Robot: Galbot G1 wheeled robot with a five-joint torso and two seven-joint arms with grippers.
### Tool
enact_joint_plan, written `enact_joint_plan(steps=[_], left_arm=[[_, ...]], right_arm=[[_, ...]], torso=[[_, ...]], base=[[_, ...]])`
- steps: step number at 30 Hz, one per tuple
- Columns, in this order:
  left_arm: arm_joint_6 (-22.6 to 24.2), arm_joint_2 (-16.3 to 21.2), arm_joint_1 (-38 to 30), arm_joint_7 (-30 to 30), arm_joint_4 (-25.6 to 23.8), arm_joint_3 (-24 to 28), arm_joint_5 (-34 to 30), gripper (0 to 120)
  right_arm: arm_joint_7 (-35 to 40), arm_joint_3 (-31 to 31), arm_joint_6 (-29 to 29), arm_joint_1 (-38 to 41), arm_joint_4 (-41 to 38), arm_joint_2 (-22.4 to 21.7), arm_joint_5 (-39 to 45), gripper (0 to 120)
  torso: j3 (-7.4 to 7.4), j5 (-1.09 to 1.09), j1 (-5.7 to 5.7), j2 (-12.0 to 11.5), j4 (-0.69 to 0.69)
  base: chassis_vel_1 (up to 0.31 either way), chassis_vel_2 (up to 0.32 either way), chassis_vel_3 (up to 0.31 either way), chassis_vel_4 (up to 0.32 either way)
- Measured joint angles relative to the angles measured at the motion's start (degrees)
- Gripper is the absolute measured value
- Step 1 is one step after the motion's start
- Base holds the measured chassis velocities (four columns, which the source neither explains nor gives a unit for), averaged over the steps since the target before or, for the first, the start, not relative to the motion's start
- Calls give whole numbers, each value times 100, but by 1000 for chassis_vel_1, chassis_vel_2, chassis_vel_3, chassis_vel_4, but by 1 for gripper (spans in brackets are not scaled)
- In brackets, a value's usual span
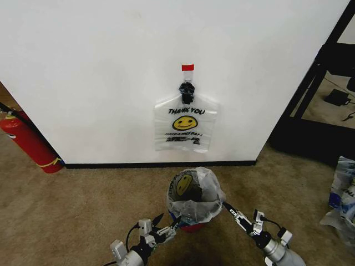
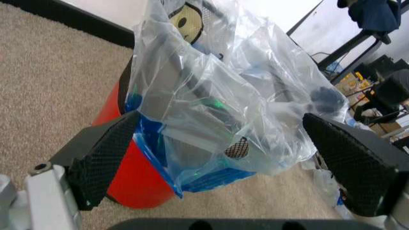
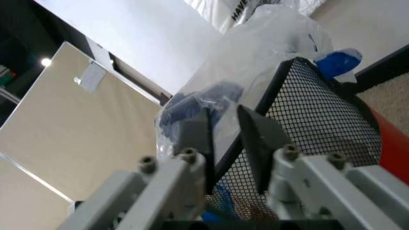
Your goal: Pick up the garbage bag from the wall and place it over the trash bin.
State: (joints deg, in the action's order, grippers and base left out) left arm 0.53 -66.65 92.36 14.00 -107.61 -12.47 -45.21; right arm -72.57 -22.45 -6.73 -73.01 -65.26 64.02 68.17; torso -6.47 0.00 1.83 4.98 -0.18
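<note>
Bag on wall: whitish plastic with a yellow smiley and "THANK YOU" lettering, hanging flat from a dark clip under a strip of red tape.
Bin: black mesh with a red base, standing on the carpet just out from the wall, directly below the hanging bag.
Bag in bin: a like bag lines it, its plastic folded out over the rim, a smiley showing inside; in the left wrist view the plastic drapes down the side over blue patches and the red base.
Left end effector: low at the bin's near left side, fingers spread wide with the draped plastic between them, not touching it.
Right end effector: at the bin's right rim, fingers nearly closed, straddling the mesh rim and the plastic over it.
Fire extinguisher: red, leaning at the wall far to the left.
</note>
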Motion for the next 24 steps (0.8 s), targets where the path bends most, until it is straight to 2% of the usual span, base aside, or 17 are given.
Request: enact_joint_plan(steps=[10, 24], left_arm=[[-14, -4, -1, 11, 38, 20, 20, 100], [-77, -22, 56, 31, 65, 3, 94, 100]], right_arm=[[-20, -24, 141, -15, 26, 5, 6, 0], [-5, 19, 552, 31, 424, 35, -284, 0]], torso=[[0, 0, 0, 0, 0], [0, 0, 0, 0, 0]], base=[[0, 0, 0, 0], [0, 0, 0, 0]])
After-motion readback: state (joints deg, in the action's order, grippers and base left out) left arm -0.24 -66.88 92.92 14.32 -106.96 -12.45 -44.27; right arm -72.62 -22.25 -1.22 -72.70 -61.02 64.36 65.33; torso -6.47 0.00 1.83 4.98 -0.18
